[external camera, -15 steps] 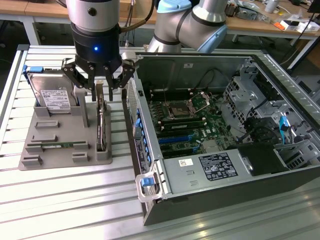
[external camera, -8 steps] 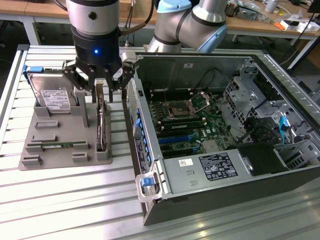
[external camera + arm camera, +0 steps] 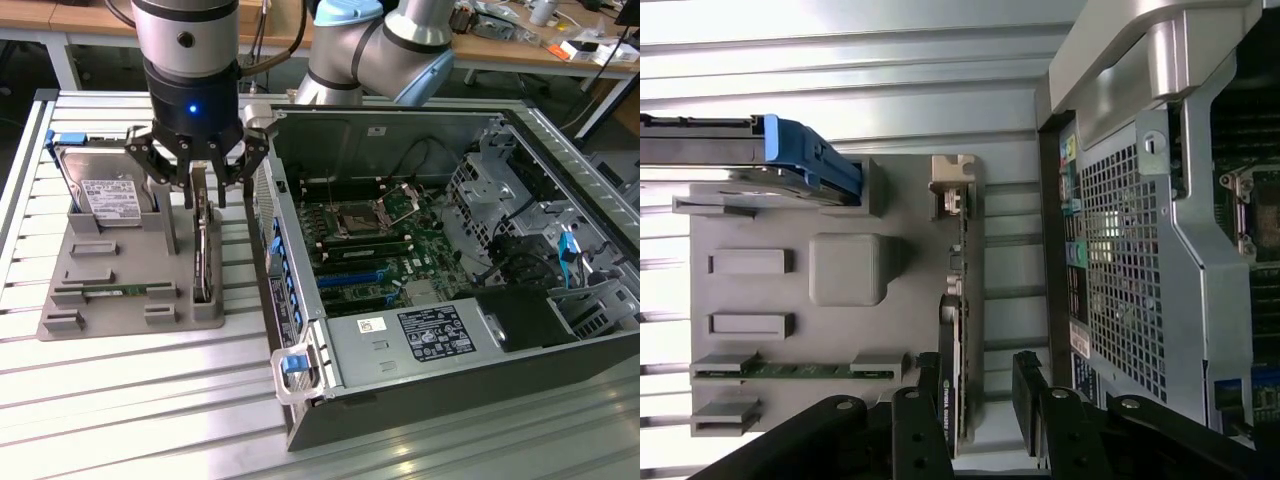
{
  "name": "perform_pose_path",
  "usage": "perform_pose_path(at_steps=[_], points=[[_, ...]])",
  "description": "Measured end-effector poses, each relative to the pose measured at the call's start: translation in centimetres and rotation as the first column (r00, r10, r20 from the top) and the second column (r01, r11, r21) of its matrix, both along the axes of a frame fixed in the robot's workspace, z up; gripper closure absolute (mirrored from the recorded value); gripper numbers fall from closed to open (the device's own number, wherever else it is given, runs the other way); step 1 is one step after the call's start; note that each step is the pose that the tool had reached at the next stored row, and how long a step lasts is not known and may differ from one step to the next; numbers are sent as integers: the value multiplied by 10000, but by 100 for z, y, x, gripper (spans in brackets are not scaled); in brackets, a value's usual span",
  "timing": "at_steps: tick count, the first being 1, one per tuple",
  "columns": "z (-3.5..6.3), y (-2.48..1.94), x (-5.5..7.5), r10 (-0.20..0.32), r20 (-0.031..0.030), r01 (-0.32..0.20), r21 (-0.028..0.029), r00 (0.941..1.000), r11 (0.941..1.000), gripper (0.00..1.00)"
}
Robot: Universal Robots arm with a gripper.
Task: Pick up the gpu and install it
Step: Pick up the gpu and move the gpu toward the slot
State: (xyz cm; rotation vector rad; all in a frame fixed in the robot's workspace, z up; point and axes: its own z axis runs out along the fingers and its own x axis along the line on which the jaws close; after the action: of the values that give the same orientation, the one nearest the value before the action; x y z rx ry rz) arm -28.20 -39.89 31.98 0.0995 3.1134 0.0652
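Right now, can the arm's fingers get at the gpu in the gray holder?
Probably yes: the open fingers stand either side of the upright gpu's top edge, with nothing between them; the hard drive stands off to the side.

The exterior view looks obliquely down from further off on the computer case (image 3: 420,330), the wrist view straight down from close above the grey holder (image 3: 770,230) beside it, which both share.
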Motion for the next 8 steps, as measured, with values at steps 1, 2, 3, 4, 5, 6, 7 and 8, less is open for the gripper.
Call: perform_pose_path(at_steps=[1,2,3,4,5,6,7,8], points=[[-3,0,0,0,0,0,0,10000,10000,58],[-6,0,0,1,0,-1,-1,10000,10000,58],[-11,0,0,1,0,-1,0,10000,10000,58],[-15,0,0,1,0,-1,0,10000,10000,58],[-22,0,0,1,0,-1,0,10000,10000,58],[-27,0,0,0,0,0,1,10000,10000,58],[-34,0,0,0,0,0,0,10000,10000,58],[-41,0,0,1,1,-1,1,10000,10000,58]])
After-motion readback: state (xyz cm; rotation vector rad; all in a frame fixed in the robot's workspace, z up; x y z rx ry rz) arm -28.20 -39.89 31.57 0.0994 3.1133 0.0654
